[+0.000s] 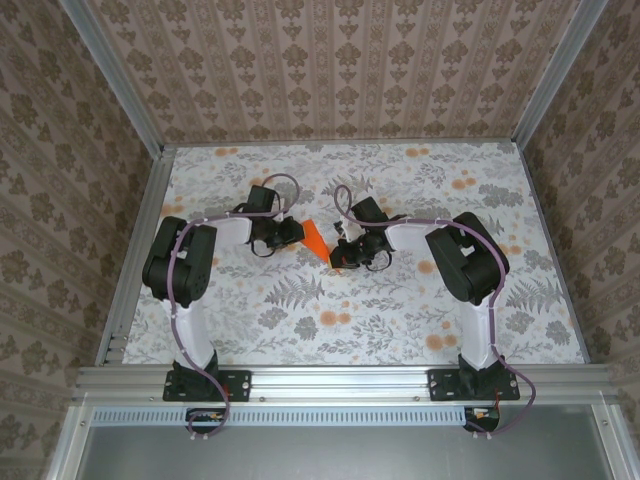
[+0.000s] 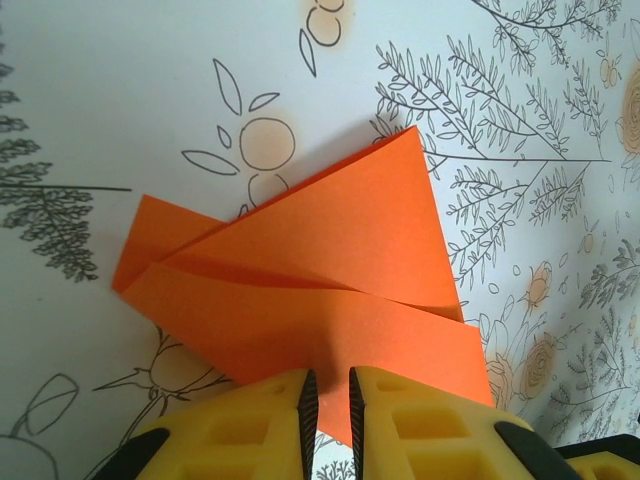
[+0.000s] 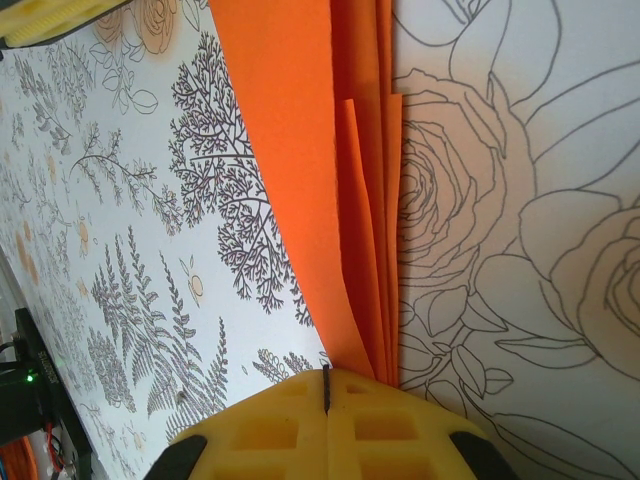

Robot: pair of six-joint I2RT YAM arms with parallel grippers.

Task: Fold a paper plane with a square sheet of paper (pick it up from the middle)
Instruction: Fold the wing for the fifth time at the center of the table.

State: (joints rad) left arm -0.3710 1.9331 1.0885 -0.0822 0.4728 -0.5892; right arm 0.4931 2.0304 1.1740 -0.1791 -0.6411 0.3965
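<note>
The orange sheet of paper (image 1: 315,238) lies mid-table between my two grippers, folded into layered, pointed flaps like a half-made paper plane. In the left wrist view the paper (image 2: 330,250) spreads flat just beyond my left gripper (image 2: 328,400), whose jaws stand a narrow gap apart over its near edge, orange showing through the gap. My left gripper (image 1: 296,236) meets the paper from the left. My right gripper (image 1: 338,255) sits at its right end. In the right wrist view my right gripper (image 3: 326,385) is shut, pads together, and the paper's stacked edges (image 3: 300,150) run up against its right finger.
The table (image 1: 400,320) wears a floral cloth with pale orange blossoms. Aluminium rails (image 1: 340,382) frame the near edge and both sides, with patterned walls behind. A finger of the left gripper (image 3: 45,20) peeks in at the top left of the right wrist view.
</note>
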